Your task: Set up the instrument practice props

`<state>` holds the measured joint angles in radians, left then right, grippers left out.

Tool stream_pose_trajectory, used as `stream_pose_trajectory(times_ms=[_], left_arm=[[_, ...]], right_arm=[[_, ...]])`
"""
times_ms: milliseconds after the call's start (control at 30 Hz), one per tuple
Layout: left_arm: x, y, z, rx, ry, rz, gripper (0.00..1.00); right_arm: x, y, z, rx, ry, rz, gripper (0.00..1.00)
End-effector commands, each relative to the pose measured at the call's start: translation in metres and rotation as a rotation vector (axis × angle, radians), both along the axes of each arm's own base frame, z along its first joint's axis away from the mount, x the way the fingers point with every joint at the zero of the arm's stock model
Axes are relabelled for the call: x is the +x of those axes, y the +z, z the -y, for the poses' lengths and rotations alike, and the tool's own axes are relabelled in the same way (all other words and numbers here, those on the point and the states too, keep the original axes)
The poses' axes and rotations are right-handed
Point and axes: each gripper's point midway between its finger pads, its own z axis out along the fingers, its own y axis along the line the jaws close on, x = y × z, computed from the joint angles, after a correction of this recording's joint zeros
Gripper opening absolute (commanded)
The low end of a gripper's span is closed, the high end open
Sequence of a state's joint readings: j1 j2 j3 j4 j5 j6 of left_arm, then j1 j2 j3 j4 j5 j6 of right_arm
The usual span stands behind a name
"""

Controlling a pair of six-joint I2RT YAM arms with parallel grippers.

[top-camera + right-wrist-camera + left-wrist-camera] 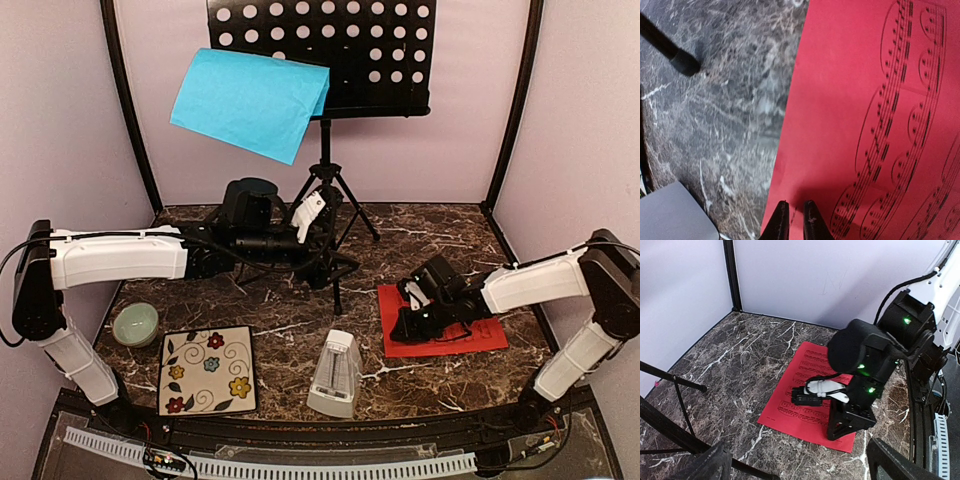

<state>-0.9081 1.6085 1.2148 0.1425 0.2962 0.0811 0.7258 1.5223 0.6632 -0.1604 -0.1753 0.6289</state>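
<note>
Stand: black tripod stand (322, 50) at the upper middle of the top view, with its perforated desk up high and its legs on the marble table (280, 315).
Blue sheet: blue sheet (250, 100) on the desk's left part, tilted, with its left half hanging past the desk's edge.
Red sheet: red sheet (482, 337) flat on the table at right of centre, printed staves facing up.
Metronome: white metronome (336, 375) upright at lower centre, near the front edge, between the tile and the red sheet and touching neither.
Right gripper: right gripper (796, 220) is down on the red sheet's left part. Its fingers are nearly together with a thin slit between them, the tips just inside the paper's edge. Whether paper is pinched cannot be told.
Left gripper: left gripper (315, 225) reaches in from the left to the stand's pole at mid-frame. In its wrist view the fingers stand wide apart at the bottom corners and hold nothing.
Tile: flower tile (208, 370) flat at lower left.
Bowl: pale green bowl (135, 324) just up-left of the tile.
</note>
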Motion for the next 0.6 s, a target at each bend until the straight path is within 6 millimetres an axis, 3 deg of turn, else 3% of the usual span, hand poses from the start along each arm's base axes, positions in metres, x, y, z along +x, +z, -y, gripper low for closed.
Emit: stream_pose_trajectory(times_ms=[0,200,267,333,433,567], left_arm=[[-0.007,0.026,-0.003,-0.059,-0.007,0.040,0.97],[-0.006,0.023,-0.003,-0.051,-0.006,0.043,0.97],[-0.006,0.022,-0.003,-0.050,-0.008,0.040,0.97],[-0.007,0.025,-0.004,-0.052,-0.008,0.043,0.97],[-0.008,0.027,-0.008,-0.059,0.002,0.054,0.97],[-0.009,0.027,-0.009,-0.064,0.002,0.057,0.97]], right_arm=[[0.053,-0.003,0.007,-0.039,-0.048,0.069,0.13],[0.158,0.026,0.007,0.004,-0.114,0.179,0.13],[0.187,0.047,0.010,0.040,-0.135,0.213,0.14],[0.203,0.078,0.021,0.052,-0.151,0.280,0.18],[0.208,0.101,0.069,-0.015,-0.230,0.346,0.26],[0.194,0.084,0.165,-0.093,-0.435,0.286,0.34]])
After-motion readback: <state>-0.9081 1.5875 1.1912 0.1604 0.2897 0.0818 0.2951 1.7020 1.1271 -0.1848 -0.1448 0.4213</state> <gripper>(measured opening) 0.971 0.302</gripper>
